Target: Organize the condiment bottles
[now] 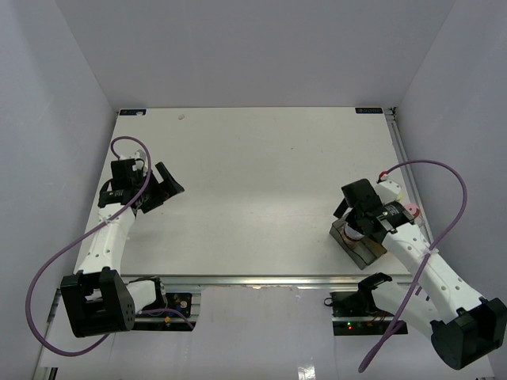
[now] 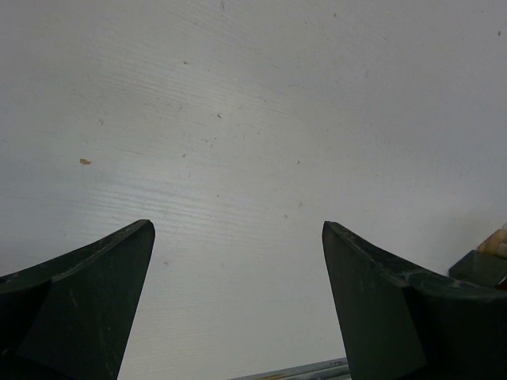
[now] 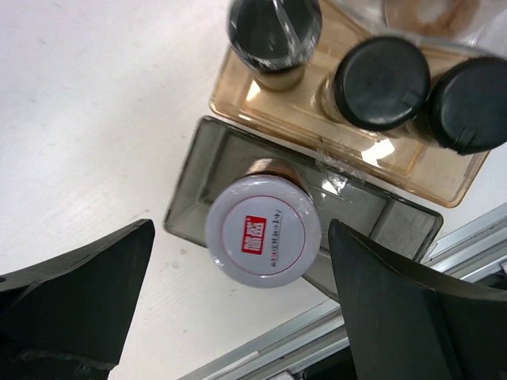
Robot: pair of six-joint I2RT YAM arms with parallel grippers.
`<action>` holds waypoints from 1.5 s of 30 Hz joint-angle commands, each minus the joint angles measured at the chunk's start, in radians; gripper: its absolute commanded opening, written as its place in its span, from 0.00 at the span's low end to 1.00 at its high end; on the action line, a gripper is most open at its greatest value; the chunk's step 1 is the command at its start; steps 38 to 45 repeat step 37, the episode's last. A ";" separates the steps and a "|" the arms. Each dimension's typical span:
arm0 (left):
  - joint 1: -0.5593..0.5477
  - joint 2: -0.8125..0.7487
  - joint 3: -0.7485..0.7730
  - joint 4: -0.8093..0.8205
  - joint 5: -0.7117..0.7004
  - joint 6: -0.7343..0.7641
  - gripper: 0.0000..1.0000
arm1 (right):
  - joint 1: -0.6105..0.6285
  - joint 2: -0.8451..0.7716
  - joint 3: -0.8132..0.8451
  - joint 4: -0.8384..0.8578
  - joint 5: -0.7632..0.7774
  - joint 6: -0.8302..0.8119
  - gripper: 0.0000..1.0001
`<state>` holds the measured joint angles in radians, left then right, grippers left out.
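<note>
The table [image 1: 253,158] (white top) carries two trays at its near right corner. Left gripper [image 2: 238,229]: jaws apart over bare table. Right gripper [image 3: 239,228]: jaws wide apart, clear of the pale-lidded jar [image 3: 263,229] between them. That jar stands upright in the grey tray [image 3: 198,170]. Three black-capped jars [image 3: 382,81] stand in the adjoining amber tray [image 3: 412,170].

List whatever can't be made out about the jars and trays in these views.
- Top view: the right arm covers most of the amber tray and nearly all jars; a pink lid and the jar in the grey tray peek out.
- Right wrist view: a pale-lidded jar is cut off by the top edge; the fine print on the white-lidded jar is too small to read.
- Left wrist view: a tan object is cut off by the right edge and cannot be identified.
</note>
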<state>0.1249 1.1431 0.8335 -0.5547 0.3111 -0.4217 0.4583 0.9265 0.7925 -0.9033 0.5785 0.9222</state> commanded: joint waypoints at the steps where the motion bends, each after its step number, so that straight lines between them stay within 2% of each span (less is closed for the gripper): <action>1: -0.001 -0.034 0.096 -0.021 0.093 0.004 0.98 | -0.004 -0.041 0.167 -0.051 0.053 -0.052 0.91; 5: -0.001 -0.108 0.117 0.012 0.216 -0.025 0.98 | -0.004 -0.030 0.247 0.019 -0.034 -0.233 0.90; 11: -0.017 -0.156 0.215 0.055 0.356 -0.048 0.98 | -0.001 0.172 0.419 -0.015 -0.153 -0.368 0.90; 14: -0.060 -0.166 0.264 0.053 0.381 -0.045 0.98 | 0.011 0.185 0.440 0.066 -0.266 -0.482 0.90; 18: -0.125 -0.195 0.285 0.039 0.330 -0.041 0.98 | 0.014 0.079 0.370 0.238 -0.439 -0.550 0.90; 21: -0.244 -0.179 0.311 0.005 0.215 -0.032 0.98 | 0.014 0.027 0.365 0.352 -0.523 -0.560 0.90; 25: -0.365 -0.161 0.331 -0.003 0.124 -0.026 0.98 | 0.014 0.036 0.437 0.369 -0.592 -0.569 0.90; 28: -0.408 -0.153 0.332 0.003 0.084 -0.021 0.98 | 0.014 0.045 0.474 0.367 -0.634 -0.575 0.90; 45: -0.436 -0.143 0.313 0.022 0.050 -0.023 0.98 | 0.014 0.030 0.459 0.398 -0.662 -0.577 0.90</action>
